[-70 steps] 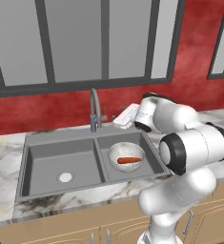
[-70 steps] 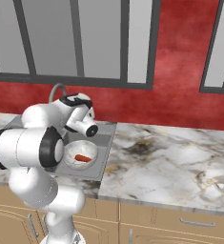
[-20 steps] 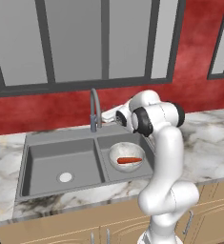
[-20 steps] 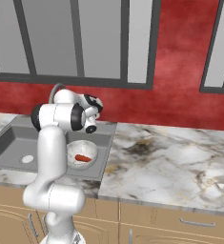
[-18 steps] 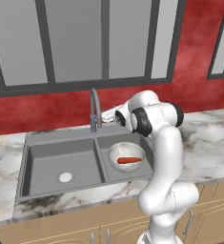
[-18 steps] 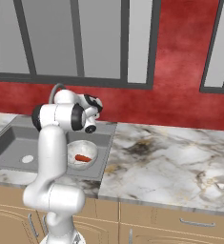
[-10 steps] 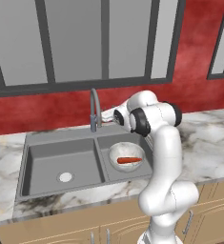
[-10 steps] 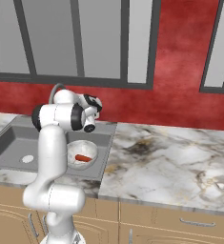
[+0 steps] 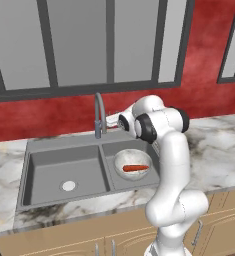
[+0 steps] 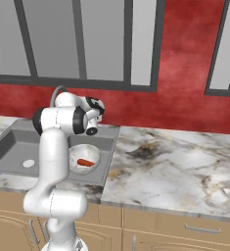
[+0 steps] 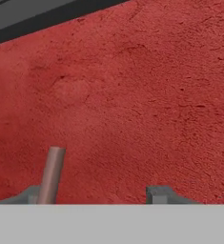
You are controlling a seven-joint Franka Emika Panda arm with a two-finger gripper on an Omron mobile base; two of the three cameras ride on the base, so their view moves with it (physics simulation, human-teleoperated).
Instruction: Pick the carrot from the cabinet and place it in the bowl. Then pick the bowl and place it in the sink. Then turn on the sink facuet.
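The arm (image 9: 171, 165) is built of smooth, glossy white rounded links, thick as tubes and swelling into bulbous housings at the joints. Some joints show a dark grey to black ring or round end cap, the clearest being the black disc with a pale centre on the elbow housing (image 10: 80, 120) and the dark band beside it. At the pincer (image 11: 96, 194), two small dark grey finger tips (image 11: 157, 194) with blocky, squared ends rise side by side.
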